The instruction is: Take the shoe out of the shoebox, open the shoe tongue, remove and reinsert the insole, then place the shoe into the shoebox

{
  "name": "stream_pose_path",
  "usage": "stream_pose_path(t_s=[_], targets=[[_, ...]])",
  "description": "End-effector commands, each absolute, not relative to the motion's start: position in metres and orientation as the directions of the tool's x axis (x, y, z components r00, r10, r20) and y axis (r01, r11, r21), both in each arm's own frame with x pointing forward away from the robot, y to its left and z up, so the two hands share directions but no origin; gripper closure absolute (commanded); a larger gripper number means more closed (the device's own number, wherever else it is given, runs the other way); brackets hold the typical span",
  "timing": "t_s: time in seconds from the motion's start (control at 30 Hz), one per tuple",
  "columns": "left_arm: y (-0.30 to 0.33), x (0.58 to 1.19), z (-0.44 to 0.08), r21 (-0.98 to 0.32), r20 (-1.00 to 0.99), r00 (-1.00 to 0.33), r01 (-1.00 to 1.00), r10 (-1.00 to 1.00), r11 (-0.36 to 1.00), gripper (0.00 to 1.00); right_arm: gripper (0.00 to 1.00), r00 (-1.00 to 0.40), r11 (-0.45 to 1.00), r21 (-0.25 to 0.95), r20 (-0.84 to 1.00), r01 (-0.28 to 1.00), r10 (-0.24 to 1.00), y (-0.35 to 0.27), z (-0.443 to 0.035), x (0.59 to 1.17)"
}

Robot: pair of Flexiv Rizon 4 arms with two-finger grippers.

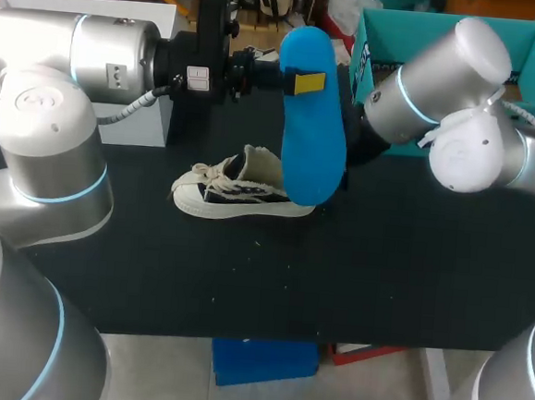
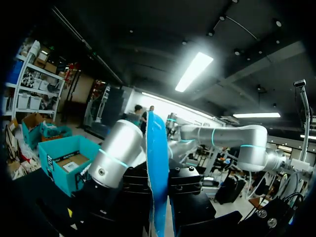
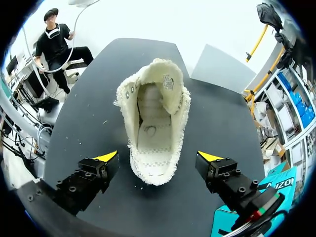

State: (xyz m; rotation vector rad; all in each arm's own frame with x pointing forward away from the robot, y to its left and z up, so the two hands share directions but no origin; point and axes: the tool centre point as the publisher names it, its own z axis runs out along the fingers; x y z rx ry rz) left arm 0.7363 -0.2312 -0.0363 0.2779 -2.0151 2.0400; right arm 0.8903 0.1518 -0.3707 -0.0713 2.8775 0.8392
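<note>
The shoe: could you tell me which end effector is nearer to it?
Right: the right end effector hangs open just above the shoe; the left end effector holds the blue insole higher up.

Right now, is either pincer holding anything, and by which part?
The left pincer holds the blue insole near its upper, narrower end. The right pincer is open over the shoe, holding nothing.

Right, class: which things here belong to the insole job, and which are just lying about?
Job: cream canvas sneaker, blue foam insole in left gripper, teal cardboard shoebox, open right gripper.
Lying about: white box at back left.
</note>
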Motion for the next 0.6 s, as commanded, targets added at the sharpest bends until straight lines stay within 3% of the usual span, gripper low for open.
stream_pose_path(t_s=[0.03,0.6], targets=[[-0.234,0.736,-0.037,-0.949,0.313,-0.948,-0.314,0.046,-0.006,1.0,0.0,-0.988,0.806,0.584,-0.152,-0.093,-0.004,0.151,-0.379,0.89],[-0.234,0.736,-0.037,-0.949,0.313,-0.948,-0.314,0.046,-0.006,1.0,0.0,-0.99,0.758,0.649,-0.138,-0.061,0.038,0.15,-0.397,0.889]])
